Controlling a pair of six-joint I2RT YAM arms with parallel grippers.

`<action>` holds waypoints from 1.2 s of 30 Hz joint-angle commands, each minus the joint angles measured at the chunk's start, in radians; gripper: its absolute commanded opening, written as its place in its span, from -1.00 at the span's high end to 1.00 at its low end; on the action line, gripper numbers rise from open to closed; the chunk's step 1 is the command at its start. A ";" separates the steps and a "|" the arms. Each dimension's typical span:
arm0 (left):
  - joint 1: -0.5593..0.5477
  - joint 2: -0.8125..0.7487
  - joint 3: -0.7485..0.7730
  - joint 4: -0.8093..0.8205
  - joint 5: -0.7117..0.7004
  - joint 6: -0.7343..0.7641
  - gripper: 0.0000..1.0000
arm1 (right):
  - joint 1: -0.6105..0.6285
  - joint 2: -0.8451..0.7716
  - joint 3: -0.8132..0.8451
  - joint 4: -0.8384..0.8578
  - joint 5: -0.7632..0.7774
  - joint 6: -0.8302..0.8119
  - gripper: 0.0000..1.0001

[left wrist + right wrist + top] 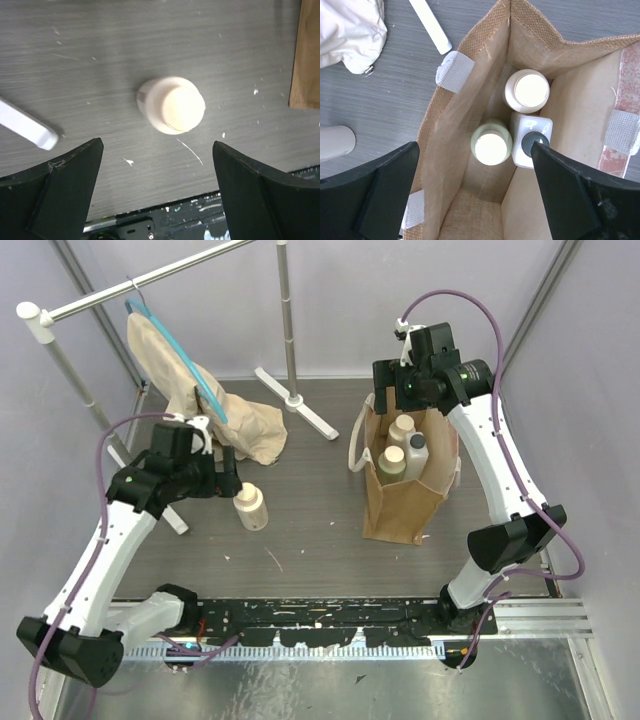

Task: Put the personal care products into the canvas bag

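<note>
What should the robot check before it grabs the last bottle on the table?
1. Bottle standing upright on the table: ok.
2. Left gripper open: ok.
3. Bottle lined up with that gripper's gap: ok, though it is not around the bottle yet.
4. Bag upright, mouth open: ok.
5. Free room in the bag beside the three packed bottles: ok.
6. Way into the bag clear: not ok, the open right gripper hangs over its mouth.
</note>
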 commanded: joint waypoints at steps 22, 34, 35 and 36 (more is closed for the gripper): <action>-0.178 0.169 -0.168 0.236 -0.081 -0.102 -0.96 | -0.005 -0.042 0.000 -0.012 0.046 -0.022 -1.00; -0.199 0.196 -0.255 0.350 -0.113 -0.101 -0.96 | -0.006 -0.052 -0.030 -0.006 0.052 -0.031 -1.00; -0.200 0.198 -0.263 0.359 -0.112 -0.103 -0.96 | -0.006 -0.053 -0.032 -0.005 0.053 -0.031 -1.00; -0.202 0.199 -0.272 0.369 -0.111 -0.103 -0.96 | -0.006 -0.054 -0.034 -0.005 0.054 -0.031 -1.00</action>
